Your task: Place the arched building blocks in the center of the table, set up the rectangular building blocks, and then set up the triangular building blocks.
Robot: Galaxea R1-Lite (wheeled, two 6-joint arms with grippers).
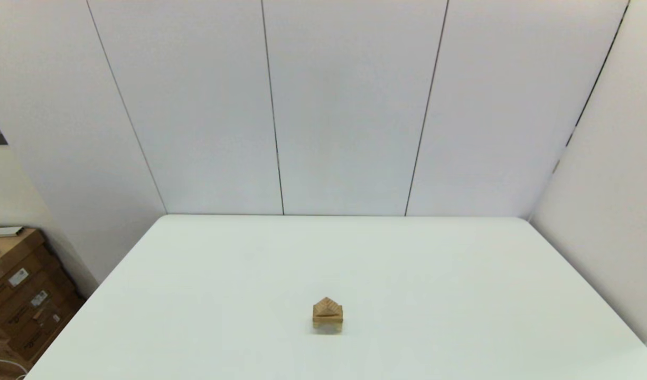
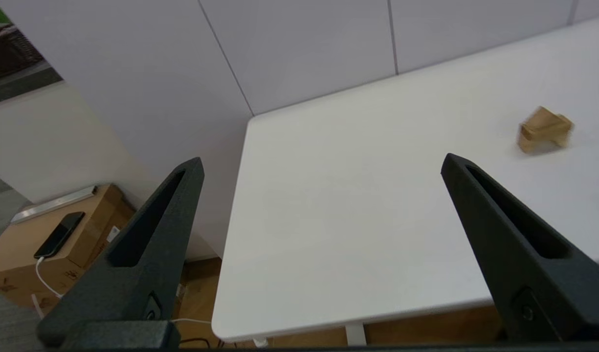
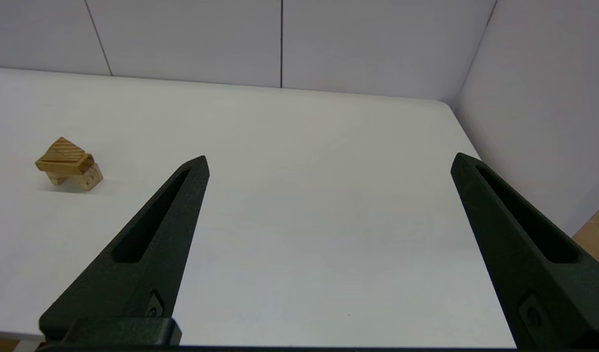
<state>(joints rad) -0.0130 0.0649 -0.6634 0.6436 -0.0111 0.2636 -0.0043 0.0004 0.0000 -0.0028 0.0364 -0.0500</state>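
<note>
A small wooden stack stands near the middle of the white table (image 1: pixel 196 295). The arched block (image 1: pixel 327 326) is at the bottom, hollow side down. The flat rectangular block (image 1: pixel 327 315) lies across it, and the triangular block (image 1: pixel 327 305) sits on top. The right wrist view shows the same stack: arched block (image 3: pixel 86 179), rectangular block (image 3: pixel 64 165), triangular block (image 3: pixel 64 149). The left wrist view shows it blurred, triangular block (image 2: pixel 543 117) uppermost. My left gripper (image 2: pixel 321 164) hangs open by the table's left front corner, far from the stack. My right gripper (image 3: pixel 328 161) is open over the table's right side. Neither arm appears in the head view.
Cardboard boxes (image 1: pixel 22 301) stand on the floor left of the table, with a phone (image 2: pixel 59 234) on one. White wall panels (image 1: pixel 349 105) close off the back and right sides. The table edge (image 2: pixel 328 322) runs far below my left gripper.
</note>
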